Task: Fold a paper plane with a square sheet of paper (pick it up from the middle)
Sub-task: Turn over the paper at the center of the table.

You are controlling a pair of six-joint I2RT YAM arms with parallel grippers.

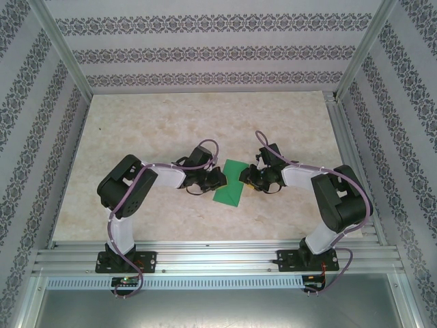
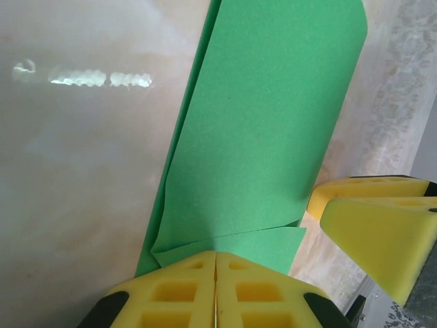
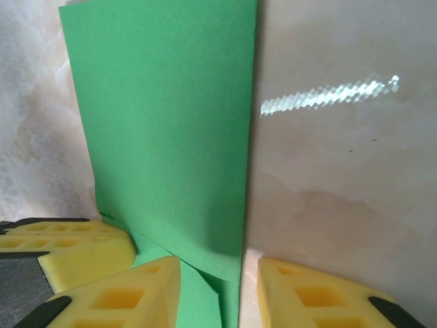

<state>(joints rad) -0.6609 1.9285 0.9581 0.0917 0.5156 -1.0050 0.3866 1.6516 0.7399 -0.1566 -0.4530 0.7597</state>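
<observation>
mid table: green paper, folded; l gripper closed at its edge; r gripper partly open, straddling opp. edge.

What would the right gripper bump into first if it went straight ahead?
Most likely the green paper. The right gripper is open, and the sheet's edge lies right ahead, between its fingertips. How high it is above the paper is unclear.

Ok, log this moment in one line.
folded bright green paper sheet: on table | left gripper: shut, at paper edge | right gripper: open, over paper
</observation>
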